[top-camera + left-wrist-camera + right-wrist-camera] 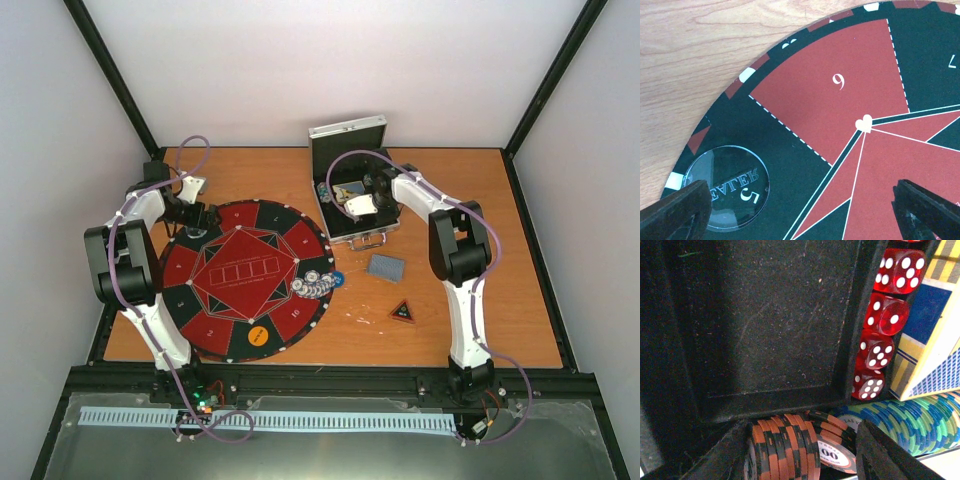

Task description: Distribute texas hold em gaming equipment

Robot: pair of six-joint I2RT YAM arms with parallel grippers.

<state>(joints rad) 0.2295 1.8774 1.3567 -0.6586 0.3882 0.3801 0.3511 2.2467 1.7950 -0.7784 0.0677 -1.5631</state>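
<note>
We find the right tool (802,427), half-open, straddling the orange-black chip row (782,450) in the case (765,340), row axis running finger to finger; we cannot tell if it grips.

Orange-black chips (785,447) are running off the right wrist view's bottom edge, while the left hand (800,212) is covering part of the clear disc (735,182).

Left arm (122,262) and right arm (458,245): black-and-white, purple-cabled.
Each had bulky black joint housings joined by slim white links, a white wrist section and a black base, with a purple cable (196,140) looped loosely along it. The left gripper (800,212) and right gripper (802,460) bore plain matte-black, wedge-shaped fingers (675,210).
</note>
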